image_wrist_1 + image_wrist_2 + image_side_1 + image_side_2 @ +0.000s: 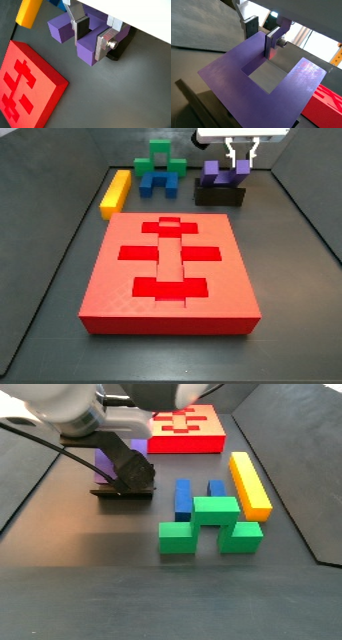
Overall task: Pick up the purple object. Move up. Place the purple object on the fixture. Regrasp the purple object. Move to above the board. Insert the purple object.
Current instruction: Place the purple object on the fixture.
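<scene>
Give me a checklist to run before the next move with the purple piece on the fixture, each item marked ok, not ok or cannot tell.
1. Purple object sits on the fixture: ok, in a side view it stands on the dark block.
2. Gripper straddles one prong, a finger on each side: ok in both wrist views.
3. Fingers pressed tight on the prong: cannot tell; the views do not settle whether both plates lie against it.
4. Board cut-outs free of pieces: ok.
5. Path from fixture to board open: ok, the yellow bar and green blocks lie off to the side.
</scene>
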